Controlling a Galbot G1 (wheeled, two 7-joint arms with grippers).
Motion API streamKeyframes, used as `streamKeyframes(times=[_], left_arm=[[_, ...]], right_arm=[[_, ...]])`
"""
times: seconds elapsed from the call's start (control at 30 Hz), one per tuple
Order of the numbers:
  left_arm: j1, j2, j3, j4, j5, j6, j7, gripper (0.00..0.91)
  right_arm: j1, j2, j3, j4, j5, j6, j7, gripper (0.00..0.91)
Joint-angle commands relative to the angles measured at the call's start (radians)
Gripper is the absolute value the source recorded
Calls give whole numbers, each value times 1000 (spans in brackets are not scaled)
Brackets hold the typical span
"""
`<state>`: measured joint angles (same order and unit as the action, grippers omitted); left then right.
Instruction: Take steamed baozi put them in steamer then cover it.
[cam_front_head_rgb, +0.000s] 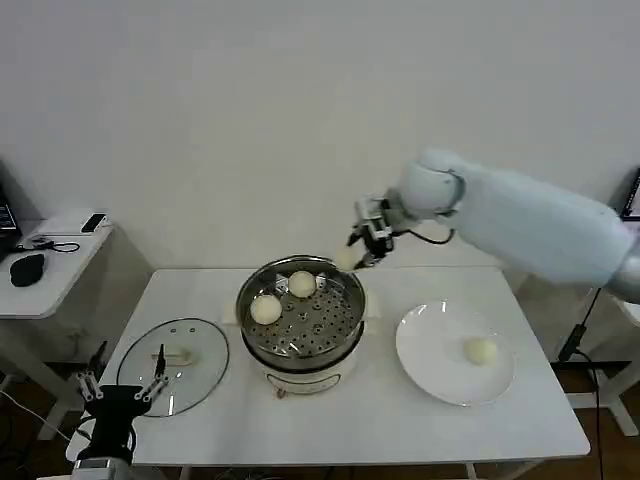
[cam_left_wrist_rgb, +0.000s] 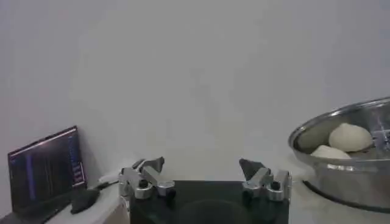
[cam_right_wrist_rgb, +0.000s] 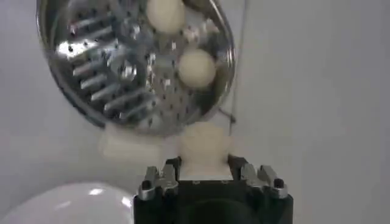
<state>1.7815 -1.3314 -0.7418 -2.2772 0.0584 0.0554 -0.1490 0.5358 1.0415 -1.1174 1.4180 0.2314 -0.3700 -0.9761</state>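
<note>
The shiny steamer (cam_front_head_rgb: 300, 352) stands mid-table with two steamed baozi (cam_front_head_rgb: 266, 309) (cam_front_head_rgb: 302, 284) on its perforated tray. My right gripper (cam_front_head_rgb: 366, 243) hovers just above the steamer's far right rim, shut on a third baozi (cam_front_head_rgb: 347, 259); in the right wrist view that bun (cam_right_wrist_rgb: 204, 149) sits between the fingers, with the steamer (cam_right_wrist_rgb: 91, 73) beyond. One more baozi (cam_front_head_rgb: 481, 350) lies on the white plate (cam_front_head_rgb: 430, 345). The glass cover (cam_front_head_rgb: 195, 385) rests flat left of the steamer. My left gripper (cam_front_head_rgb: 122, 385) is parked open at the table's near left corner.
The white table (cam_front_head_rgb: 350, 420) carries everything. A side desk (cam_front_head_rgb: 50, 260) with a mouse and phone stands to the left, and a laptop (cam_left_wrist_rgb: 46, 167) shows in the left wrist view. A plain wall is behind.
</note>
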Motion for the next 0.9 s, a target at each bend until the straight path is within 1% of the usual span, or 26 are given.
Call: streamKeyframes(times=[0.03,0.27,0.5,0.83,0.9], left_arm=[[1,-6,-13,0,-2,0,0,907],[1,-12,-16,3,-2,-1,-1,907],[4,-18,-17,3,-2,-3,-2,907],[5,-20,-23,4,-8,-5,-3,907],[6,-20,-23,4,-8,-5,-4,907]], right_arm=[[-6,170,-80,0,-32,65,-16,554],[-37,175,-121,11,-78,134,-42,554],[-65,184,-142,10,-91,193,-44,554],[-67,188,-153,12,-119,222,-51,564],[-67,187,-155,11,-126,227,-55,655]])
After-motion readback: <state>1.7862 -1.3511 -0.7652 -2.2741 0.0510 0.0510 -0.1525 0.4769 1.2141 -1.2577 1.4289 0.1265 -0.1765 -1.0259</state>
